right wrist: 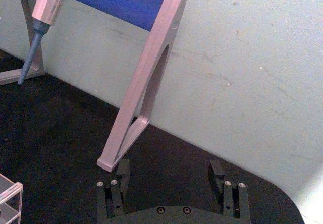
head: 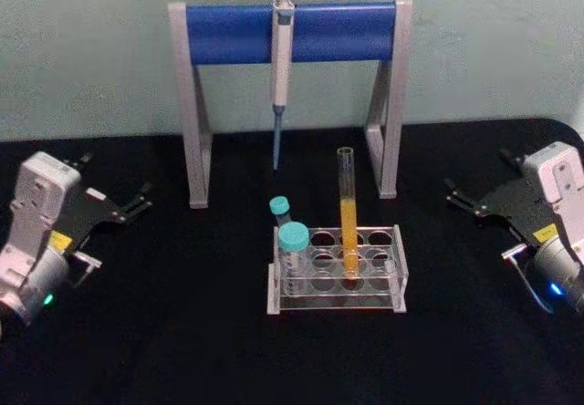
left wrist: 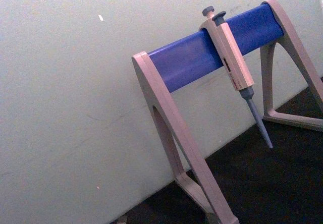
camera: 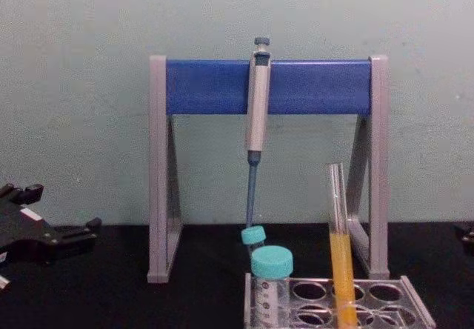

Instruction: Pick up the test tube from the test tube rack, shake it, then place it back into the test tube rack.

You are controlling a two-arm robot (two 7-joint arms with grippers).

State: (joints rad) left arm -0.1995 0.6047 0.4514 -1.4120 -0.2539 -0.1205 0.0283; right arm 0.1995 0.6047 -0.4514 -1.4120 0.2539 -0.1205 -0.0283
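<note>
Two grippers sit apart from the work in the head view. The left gripper (head: 117, 175) is at the left edge of the counter (head: 182, 341) and the right gripper (head: 475, 170) at the right edge. Both have their jaws spread and hold nothing. The tube (head: 347, 186) stands near upright in the rack (head: 399, 273) at centre, in a hole just right of two capped vials (head: 294, 237). Its orange liquid (head: 349, 232) fills the lower part. The pickup has not yet begun.

Left wrist view: the stand (left wrist: 166, 108) and the hanging pipette (left wrist: 234, 57) are seen against the wall. This camera points past the rack.

Right wrist view: the jaws are wide apart and nothing lies between them. A corner of the rack sits at the frame edge, with a leg of the stand ahead.

Chest view: the tube rises well above the vials, with bare glass above the liquid line. The pipette tip hangs behind, near the rear vial.

Assessment: the right gripper looks the better choice, since it comes in on the side away from the vials.
- Centre the jaws on the bare glass above the liquid, well clear of the rack top.
- Close gently, as the glass is thin.
- Lift straight up until the round bottom clears the hole, because a sideways pull could tip the rack.
- Keep the shake small and the mouth up, as the tube is uncapped.
- Stay forward of the pipette.
</note>
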